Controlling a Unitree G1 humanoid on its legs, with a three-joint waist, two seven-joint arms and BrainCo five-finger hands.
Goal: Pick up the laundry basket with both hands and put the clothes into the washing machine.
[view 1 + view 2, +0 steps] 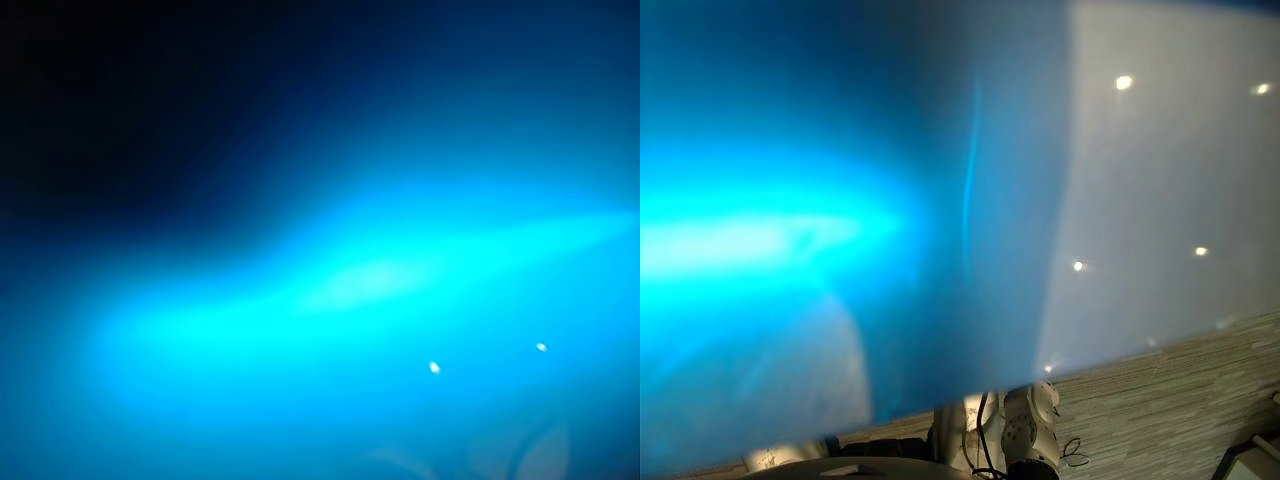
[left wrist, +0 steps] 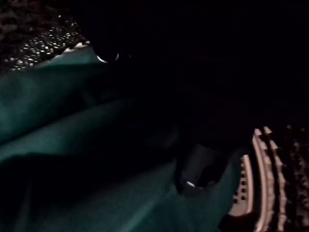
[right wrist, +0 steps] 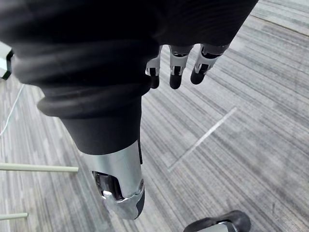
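A glossy surface is so close to my head that its blue glare covers the left eye view and most of the right eye view (image 1: 790, 240). In the left wrist view, dark green cloth (image 2: 63, 125) lies against the perforated metal drum (image 2: 43, 46) of the washing machine. My left hand (image 2: 193, 166) is a dark shape among that cloth. My right hand (image 3: 176, 65) hangs over the grey carpet with relaxed fingers, holding nothing.
A white part of the same glossy surface (image 1: 1160, 180), with reflected lights, shows right of the blue glare. Grey striped carpet (image 1: 1180, 410) runs below it. A pale perforated ridge (image 2: 256, 183) sits inside the drum. Thin pale rods (image 3: 38, 168) cross the floor near my right arm.
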